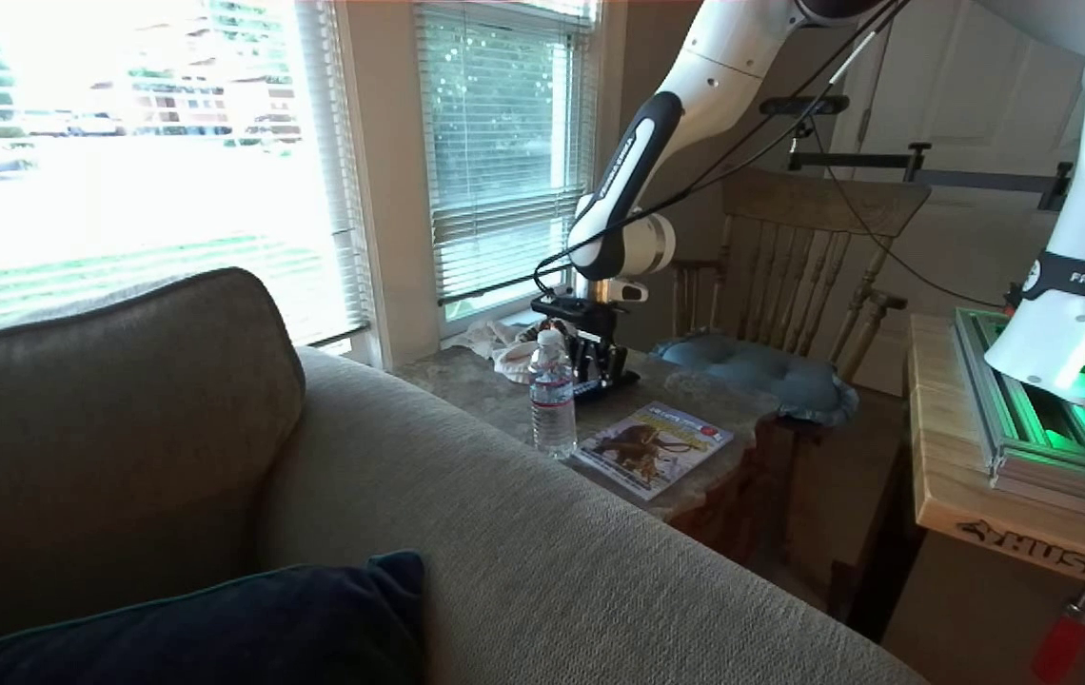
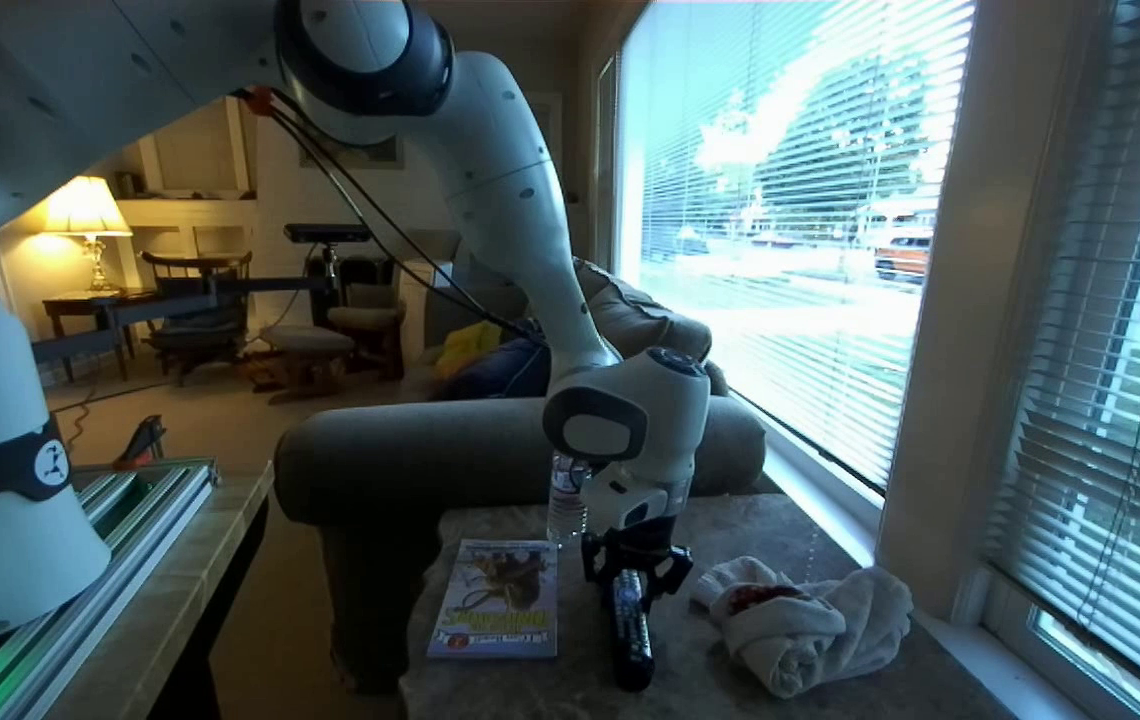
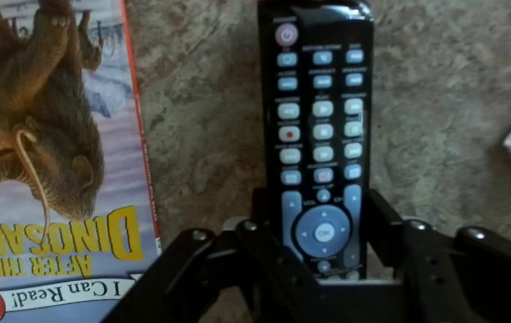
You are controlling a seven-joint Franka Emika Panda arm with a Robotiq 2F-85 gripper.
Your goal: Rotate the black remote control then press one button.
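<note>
The black remote control [image 3: 320, 121] lies face up in the wrist view, long side running up the picture, power button at the top. Its lower end is hidden behind the gripper. My gripper [image 3: 318, 215] has one finger against each long side, around the round OK pad, and looks shut on it. In an exterior view the gripper [image 2: 633, 580] points down over the remote [image 2: 634, 640], whose near end sticks out. In an exterior view the gripper [image 1: 600, 366] hides most of the remote [image 1: 626, 381]. I cannot tell whether the remote touches the table.
A picture-covered book [image 2: 495, 600] lies beside the remote on the stone-topped table [image 1: 466, 381]; it shows in the wrist view [image 3: 58, 134]. A clear plastic bottle [image 1: 553, 409] stands close to the gripper. A crumpled white cloth [image 2: 820, 630] lies on the opposite side. A sofa arm [image 2: 410, 455] borders the table.
</note>
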